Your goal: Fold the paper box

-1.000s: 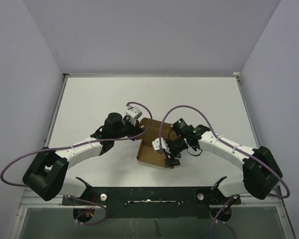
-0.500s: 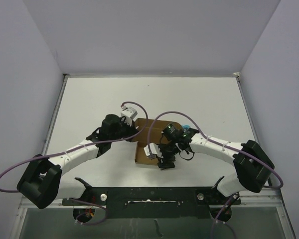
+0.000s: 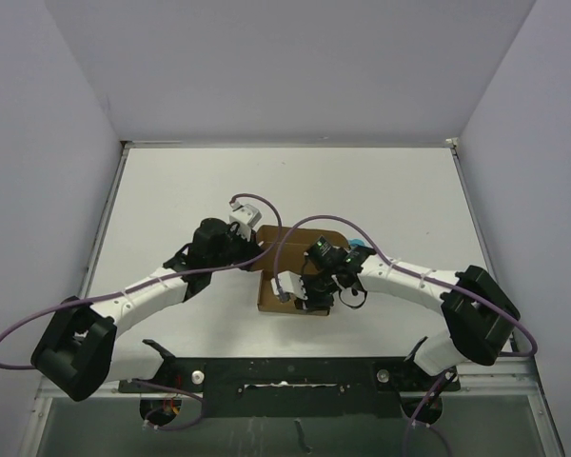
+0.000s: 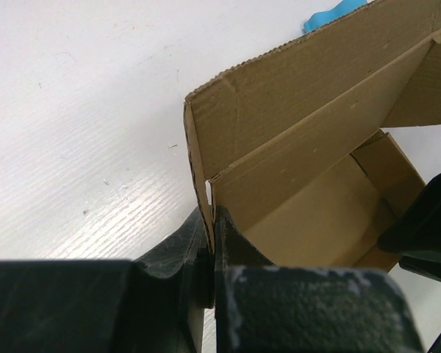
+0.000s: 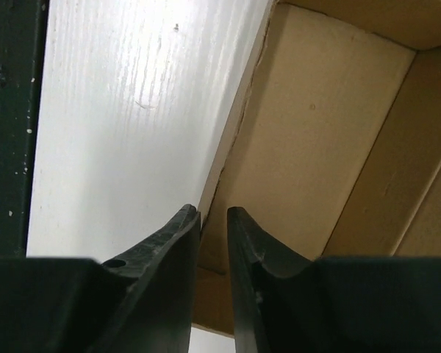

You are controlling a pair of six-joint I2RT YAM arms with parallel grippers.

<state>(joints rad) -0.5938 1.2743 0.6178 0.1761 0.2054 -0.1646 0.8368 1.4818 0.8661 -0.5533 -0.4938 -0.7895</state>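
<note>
On one table [image 3: 171, 190], one paper box [image 4: 301, 169], left pincer [image 4: 212, 229] clamping one wall, right pincer [image 5: 213, 215] open astride another

right fingers [image 5: 165, 254]: narrow gap astride wall edge | paper box [image 5: 316, 147]: inside showing | table [image 5: 132, 110]: white

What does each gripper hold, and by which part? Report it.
Left gripper pinches the brown cardboard paper box by a wall's corner edge. Right gripper straddles another wall's rim; grip unclear.
</note>
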